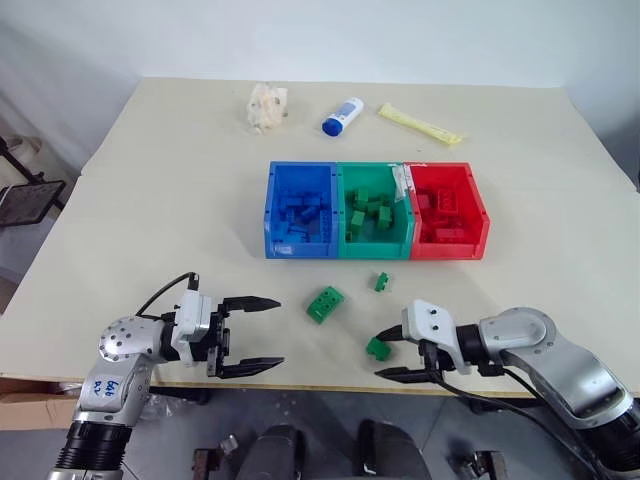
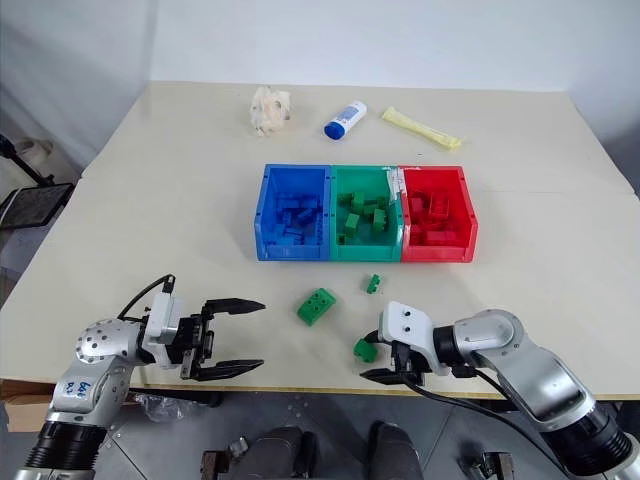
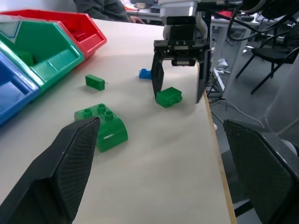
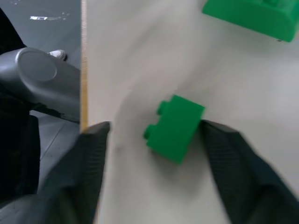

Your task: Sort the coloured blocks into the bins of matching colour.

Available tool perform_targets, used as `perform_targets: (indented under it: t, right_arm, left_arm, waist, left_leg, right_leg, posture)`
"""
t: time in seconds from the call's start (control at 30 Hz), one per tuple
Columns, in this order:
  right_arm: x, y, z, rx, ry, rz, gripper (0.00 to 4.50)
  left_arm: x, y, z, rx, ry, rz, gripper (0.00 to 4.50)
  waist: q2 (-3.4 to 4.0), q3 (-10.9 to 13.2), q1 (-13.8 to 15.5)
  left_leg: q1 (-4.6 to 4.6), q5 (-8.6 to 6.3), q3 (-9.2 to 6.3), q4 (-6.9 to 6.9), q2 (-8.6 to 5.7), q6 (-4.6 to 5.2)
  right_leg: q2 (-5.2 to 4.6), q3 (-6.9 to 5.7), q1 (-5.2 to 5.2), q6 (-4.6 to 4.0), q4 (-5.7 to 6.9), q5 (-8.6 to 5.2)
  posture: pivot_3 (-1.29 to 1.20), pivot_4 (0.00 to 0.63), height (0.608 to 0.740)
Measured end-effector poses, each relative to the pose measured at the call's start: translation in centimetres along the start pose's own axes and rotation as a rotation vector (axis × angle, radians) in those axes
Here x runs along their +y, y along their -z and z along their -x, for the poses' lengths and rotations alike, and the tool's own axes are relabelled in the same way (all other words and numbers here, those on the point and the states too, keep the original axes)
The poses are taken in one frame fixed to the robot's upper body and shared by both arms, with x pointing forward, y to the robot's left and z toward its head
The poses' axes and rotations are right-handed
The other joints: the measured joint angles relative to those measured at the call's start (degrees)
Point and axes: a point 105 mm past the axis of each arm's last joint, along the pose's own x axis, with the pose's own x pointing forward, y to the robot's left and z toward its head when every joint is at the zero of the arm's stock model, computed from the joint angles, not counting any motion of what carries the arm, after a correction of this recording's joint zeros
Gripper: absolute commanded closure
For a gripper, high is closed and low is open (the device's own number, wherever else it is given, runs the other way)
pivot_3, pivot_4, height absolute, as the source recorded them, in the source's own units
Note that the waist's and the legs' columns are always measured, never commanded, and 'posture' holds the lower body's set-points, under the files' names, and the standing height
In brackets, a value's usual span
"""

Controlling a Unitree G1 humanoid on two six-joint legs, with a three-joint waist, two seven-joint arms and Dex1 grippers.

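Low at the left of the head view, our left gripper [image 1: 262, 334] hangs over the near table edge with its two black fingers spread wide and nothing between them. Right of it, on the bare cream table [image 1: 150, 200], lies the biggest loose green block [image 1: 324, 304], rounded and studded, with a much smaller green block [image 1: 381, 282] just up and right of it. Behind these, at mid-frame, stand the three joined bins: the blue bin [image 1: 300, 210] at left holding blue blocks, the green bin [image 1: 375, 211] in the middle holding green ones, the red bin [image 1: 449, 210] at right holding red ones. At the bottom centre-right our right gripper [image 1: 390, 352] straddles a third green block [image 1: 376, 347] lying by the table's near edge; its fingers stand on either side of the brick, one finger [image 4: 229, 154] close against the brick's end, and we cannot tell whether they have clamped it. From the left wrist we also see a small blue block [image 3: 145, 73] lying on the table past that gripper. Along the top of the frame lie a crumpled pale wad [image 1: 266, 106], a white-and-blue bottle [image 1: 342, 116] and a yellow packet [image 1: 420, 125].
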Motion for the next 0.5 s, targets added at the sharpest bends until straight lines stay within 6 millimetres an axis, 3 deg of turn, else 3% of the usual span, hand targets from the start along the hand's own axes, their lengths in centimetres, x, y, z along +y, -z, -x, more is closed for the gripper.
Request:
perform_targets:
  t: [0.23,0.37,0.5]
  right_arm:
    - [-0.5,-1.3,0.0,-0.045,0.015,0.029,4.47]
    - [-1.6,-2.1,1.0,-0.089,0.084,-0.012,4.49]
    - [-3.7,-5.4,3.3,-0.194,0.194,0.016,4.49]
  left_arm:
    - [0.1,-0.1,0.0,-0.002,0.008,-0.011,0.00]
    - [0.8,0.3,0.4,-0.003,0.007,-0.014,0.00]
    - [1.7,0.3,0.4,-0.019,0.005,-0.045,0.00]
  waist:
    - [0.00,0.0,0.0]
    - [0.00,0.0,0.0]
    - [0.00,0.0,0.0]
  left_leg:
    - [0.01,0.00,-0.01,0.00,0.00,0.00]
    - [0.01,0.00,0.00,0.00,-0.01,0.00]
    - [0.01,-0.01,-0.02,0.00,0.01,-0.02]
  right_leg:
    - [0.02,-0.02,0.02,0.00,0.00,0.00]
    - [0.02,-0.02,0.02,0.00,-0.01,0.00]
    - [0.03,-0.04,0.01,0.00,0.01,0.00]
  posture:
    - [0.00,0.150,0.740]
    - [0.00,0.150,0.740]
    - [0.00,0.150,0.740]
